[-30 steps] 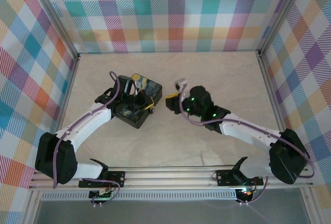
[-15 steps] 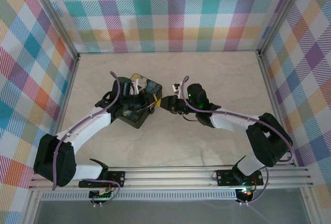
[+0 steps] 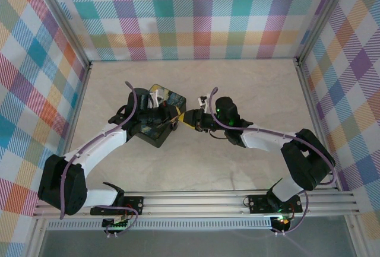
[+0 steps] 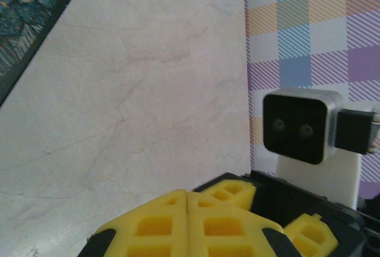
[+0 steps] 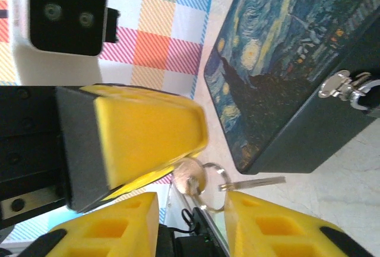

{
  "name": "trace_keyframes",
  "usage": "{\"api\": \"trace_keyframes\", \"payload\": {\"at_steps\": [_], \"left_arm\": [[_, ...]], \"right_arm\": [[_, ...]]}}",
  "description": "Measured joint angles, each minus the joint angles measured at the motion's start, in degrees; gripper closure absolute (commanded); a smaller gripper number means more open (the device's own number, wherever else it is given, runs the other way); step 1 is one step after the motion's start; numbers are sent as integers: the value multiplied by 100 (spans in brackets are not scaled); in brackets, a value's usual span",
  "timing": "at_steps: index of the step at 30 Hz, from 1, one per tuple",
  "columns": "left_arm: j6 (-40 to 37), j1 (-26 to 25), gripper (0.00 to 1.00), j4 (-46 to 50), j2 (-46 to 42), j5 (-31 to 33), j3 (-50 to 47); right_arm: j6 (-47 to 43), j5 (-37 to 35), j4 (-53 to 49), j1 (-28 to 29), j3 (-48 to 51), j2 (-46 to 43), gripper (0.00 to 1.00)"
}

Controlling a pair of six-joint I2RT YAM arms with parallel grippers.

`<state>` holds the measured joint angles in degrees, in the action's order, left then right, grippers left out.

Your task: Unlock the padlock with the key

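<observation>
My left gripper (image 3: 177, 116) is shut on the key, beside the dark box (image 3: 153, 127). In the right wrist view its yellow fingers (image 5: 148, 132) pinch the coppery key head (image 5: 189, 176), from which a ring (image 5: 212, 187) and a silvery key blade (image 5: 256, 181) hang. My right gripper (image 5: 190, 227) is open, its fingers on either side of that ring. The small dark padlock (image 5: 370, 98) hangs on the silvery hasp (image 5: 338, 85) at the box front, cut off by the frame edge. In the left wrist view my left gripper (image 4: 188, 218) shows its pads pressed together.
The box carries a blue-and-yellow starry-night lid (image 5: 285, 43), its corner also showing as the lid edge (image 4: 29, 13). The right wrist camera (image 4: 297, 127) sits close in front of the left fingers. Checked walls surround the pale tabletop (image 3: 237, 162).
The right arm has swung left and brought its open gripper up to the left gripper's tip. The left gripper has shifted slightly right, off the box front.
</observation>
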<state>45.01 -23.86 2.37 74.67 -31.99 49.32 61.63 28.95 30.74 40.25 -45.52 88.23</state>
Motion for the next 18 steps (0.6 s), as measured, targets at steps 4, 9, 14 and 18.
{"api": "trace_keyframes", "payload": {"at_steps": [4,9,14,18], "left_arm": [[-98,0,100,24,-20,-173,0],[-166,0,100,24,-20,-369,0],[-251,0,100,26,-20,-562,0],[-267,0,100,24,-20,-664,0]], "right_arm": [[-339,-151,-555,0,0,-243,61],[-625,-234,-785,-55,0,-501,60],[-780,-109,-776,-76,-4,-503,62],[-859,44,-754,-81,-72,-411,64]]}}
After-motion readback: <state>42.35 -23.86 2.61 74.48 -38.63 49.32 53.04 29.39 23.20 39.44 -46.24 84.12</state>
